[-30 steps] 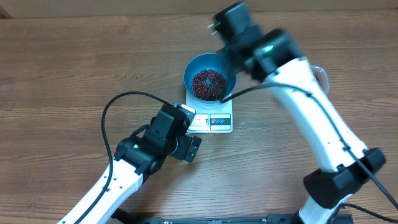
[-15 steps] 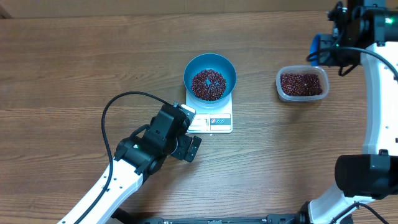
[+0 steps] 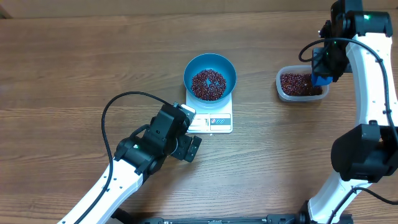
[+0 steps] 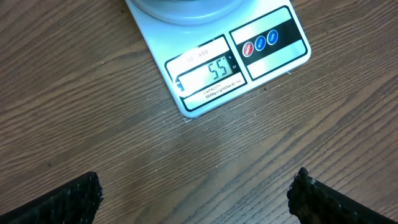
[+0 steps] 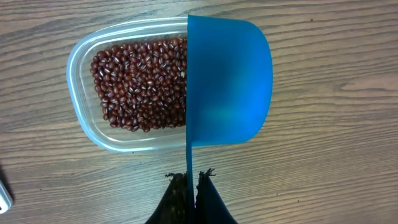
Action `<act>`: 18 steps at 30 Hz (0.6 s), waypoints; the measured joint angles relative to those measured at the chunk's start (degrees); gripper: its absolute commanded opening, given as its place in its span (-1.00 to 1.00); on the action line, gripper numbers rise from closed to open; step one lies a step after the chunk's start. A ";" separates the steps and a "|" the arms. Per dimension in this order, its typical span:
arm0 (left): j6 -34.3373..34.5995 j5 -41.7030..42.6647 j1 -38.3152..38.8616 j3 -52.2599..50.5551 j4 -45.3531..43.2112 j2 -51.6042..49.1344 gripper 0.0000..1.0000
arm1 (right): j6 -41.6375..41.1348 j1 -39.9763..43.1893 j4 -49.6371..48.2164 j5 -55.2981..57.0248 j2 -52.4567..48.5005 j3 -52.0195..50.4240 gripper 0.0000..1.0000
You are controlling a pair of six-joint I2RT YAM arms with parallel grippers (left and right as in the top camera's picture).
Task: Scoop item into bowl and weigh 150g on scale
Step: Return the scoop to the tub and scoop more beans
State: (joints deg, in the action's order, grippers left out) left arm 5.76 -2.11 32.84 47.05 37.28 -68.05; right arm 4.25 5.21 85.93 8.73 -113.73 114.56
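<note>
LAB BENCH: The round deep blue bowl (image 3: 211, 60) sits on the small white square digital scale (image 3: 219, 121), holding a heap of dark red-brown beans (image 3: 208, 84). The grey display (image 4: 208, 71) appears to read 55, with glare blurring what follows, so the 150 g target looks far off and more scoops seem needed. "CAPACITY" is legible under the readout; faint print above may say SF-400. The right gripper (image 5: 189, 182) pinches shut on the handle of the small blue plastic scoop (image 5: 227, 81), which hangs over one end of the clear plastic tub (image 5: 81, 62) of beans; whether it is loaded cannot be told. The left gripper (image 4: 196, 186) hovers open and empty near the scale's front.
</note>
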 measured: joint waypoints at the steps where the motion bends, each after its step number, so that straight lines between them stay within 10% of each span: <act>1: 0.02 0.00 0.00 0.00 0.00 0.00 0.99 | -0.11 0.00 -0.44 0.17 -0.02 -0.90 -0.93; 18: 0.02 0.00 0.00 0.02 0.00 0.00 0.99 | -3.23 -2.10 -3.30 1.70 -1.38 -7.87 -0.93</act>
State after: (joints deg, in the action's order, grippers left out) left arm 5.78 -2.11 32.84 47.07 37.28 -68.05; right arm 1.02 3.11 82.63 10.44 -115.11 106.69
